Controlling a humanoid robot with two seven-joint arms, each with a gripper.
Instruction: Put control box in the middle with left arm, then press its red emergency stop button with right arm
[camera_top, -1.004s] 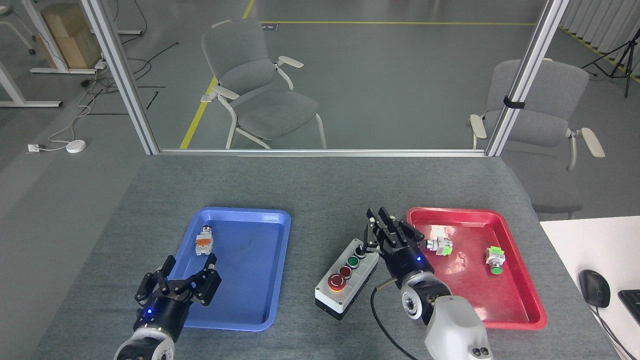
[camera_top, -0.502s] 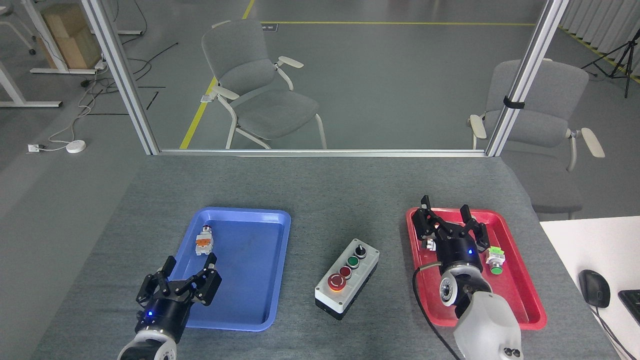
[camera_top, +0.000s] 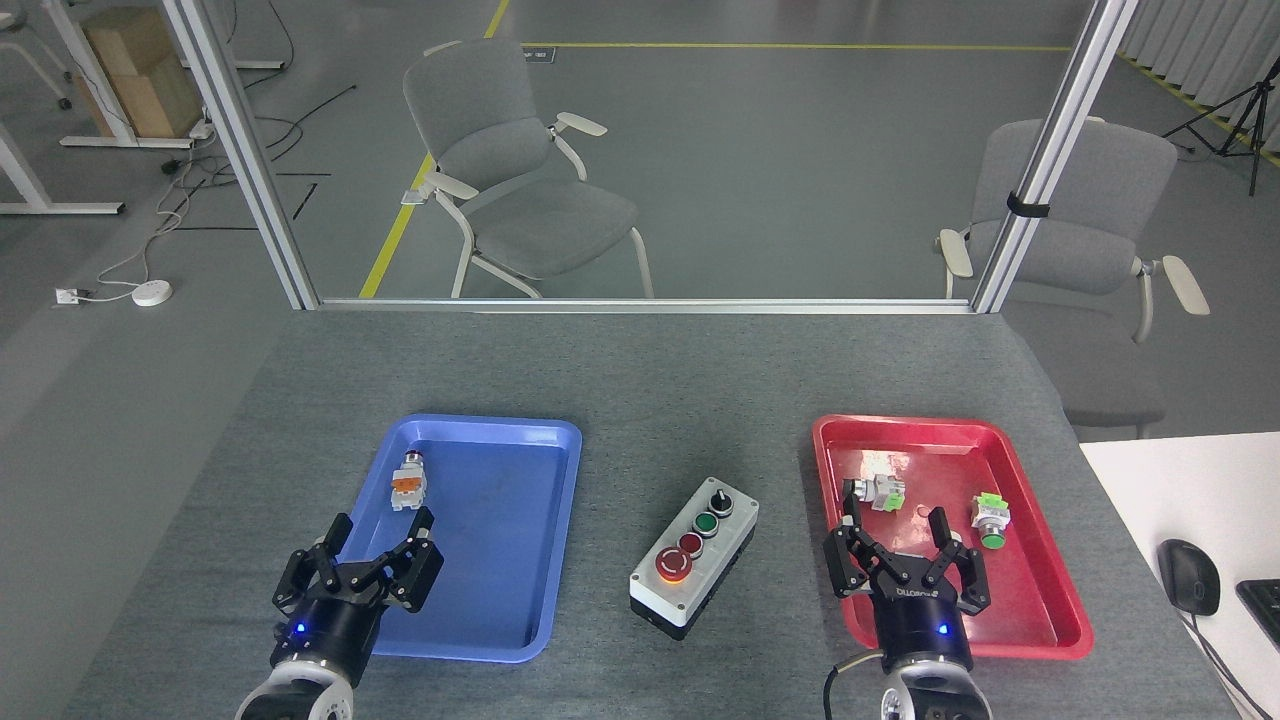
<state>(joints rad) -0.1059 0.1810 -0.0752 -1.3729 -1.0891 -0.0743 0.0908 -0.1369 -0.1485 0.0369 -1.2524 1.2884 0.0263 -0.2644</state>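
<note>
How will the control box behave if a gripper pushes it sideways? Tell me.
The control box looks like a rigid block lying flat on the grey table, so it would probably slide rather than tip or roll. The felt-like surface may drag on it. Its raised buttons could catch a finger.

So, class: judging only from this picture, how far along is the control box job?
Placement looks done: the control box sits on bare grey table between the blue tray and red tray. Nothing is in hand: the left pincer and right pincer are both open, away from the box. Whether the red emergency stop button has been pressed cannot be seen.
</note>
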